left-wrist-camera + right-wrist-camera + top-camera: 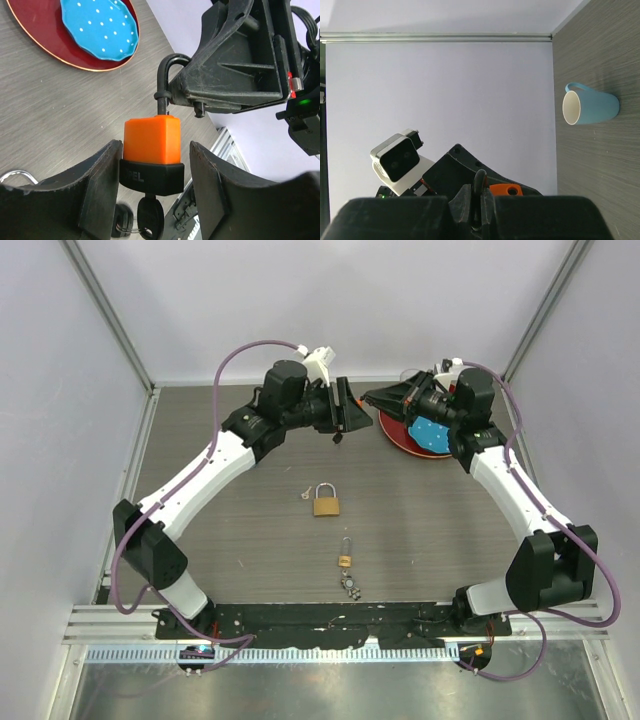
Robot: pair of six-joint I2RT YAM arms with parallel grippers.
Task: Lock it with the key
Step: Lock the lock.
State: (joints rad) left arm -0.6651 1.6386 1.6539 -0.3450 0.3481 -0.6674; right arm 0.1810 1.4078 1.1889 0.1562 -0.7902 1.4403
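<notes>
Steadiness matters: right pincer (479, 197) clamps the shackle (161, 80) of the orange padlock (151, 140), left pincer (155, 155) flanks its body, grip unclear, and the black-headed key (150, 217) seated underneath, lower centre, likely needs a clean twist.

Raised arms meet tip to tip; left gripper (344, 415) jaws parted, right gripper (373, 397) jaws pinched together.

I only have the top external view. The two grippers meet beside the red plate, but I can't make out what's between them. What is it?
Observer: An orange padlock with a black base, sitting between the left gripper's fingers.
Operator: Anything in its keyhole?
Observer: Yes, a black-headed key hangs from its underside.
Operator: And the other arm?
Observer: The right gripper is shut on the padlock's black shackle.
</notes>
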